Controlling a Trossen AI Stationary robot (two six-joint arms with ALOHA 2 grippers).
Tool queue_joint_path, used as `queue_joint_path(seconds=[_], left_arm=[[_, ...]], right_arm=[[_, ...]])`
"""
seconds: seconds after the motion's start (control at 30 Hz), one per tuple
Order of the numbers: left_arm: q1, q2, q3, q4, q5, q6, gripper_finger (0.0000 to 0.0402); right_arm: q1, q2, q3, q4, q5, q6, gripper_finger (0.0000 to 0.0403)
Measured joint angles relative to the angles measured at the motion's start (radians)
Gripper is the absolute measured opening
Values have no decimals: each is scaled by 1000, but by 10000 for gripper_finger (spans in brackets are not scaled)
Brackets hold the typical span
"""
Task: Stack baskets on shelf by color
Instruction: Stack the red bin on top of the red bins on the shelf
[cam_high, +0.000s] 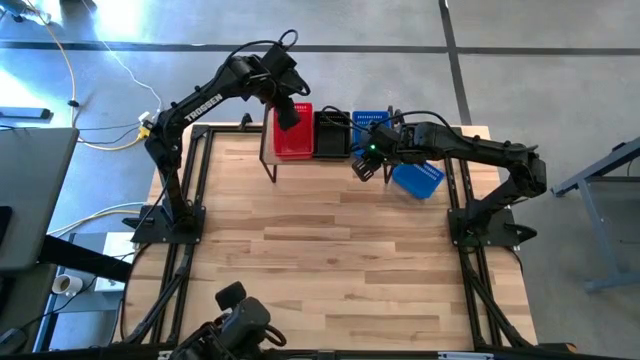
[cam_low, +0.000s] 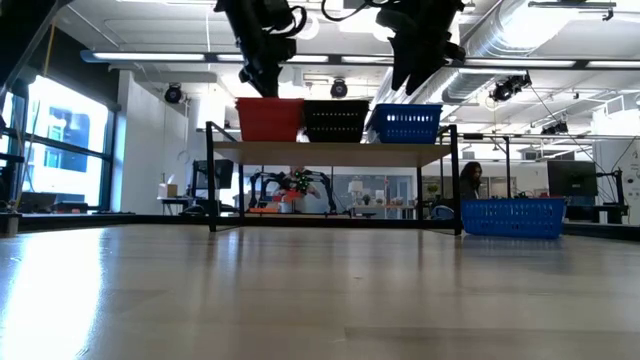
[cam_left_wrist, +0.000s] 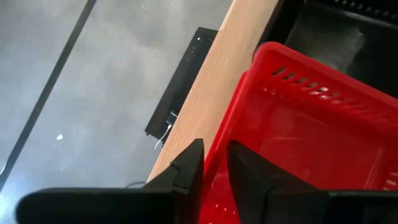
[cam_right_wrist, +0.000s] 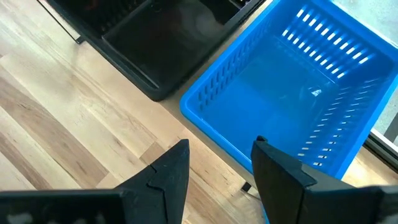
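Observation:
On the shelf (cam_high: 268, 150) at the table's far edge stand a red basket (cam_high: 293, 135), a black basket (cam_high: 332, 135) and a blue basket (cam_high: 370, 122) side by side. A second blue basket (cam_high: 417, 178) rests on the table to the shelf's right (cam_low: 513, 216). My left gripper (cam_left_wrist: 214, 168) grips the red basket (cam_left_wrist: 298, 124), one finger on either side of its far wall. My right gripper (cam_right_wrist: 217, 165) is open and hovers by the near edge of the shelf's blue basket (cam_right_wrist: 280, 93), above it (cam_low: 412, 75).
The shelf's thin black legs (cam_low: 211, 180) stand on the tabletop. The near half of the table (cam_high: 340, 270) is bare wood. A camera mount (cam_high: 240, 320) sits at the near edge. A person (cam_low: 468, 182) is in the room behind.

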Motion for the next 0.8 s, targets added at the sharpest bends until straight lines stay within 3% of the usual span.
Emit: queue_joint_path(seconds=[0.3, 0.8], left_arm=[[8, 0, 0, 1, -6, 44, 7], [6, 0, -1, -20, -39, 206, 81]], right_arm=[[0, 0, 0, 0, 0, 7, 158], [0, 0, 0, 0, 0, 7, 158]])
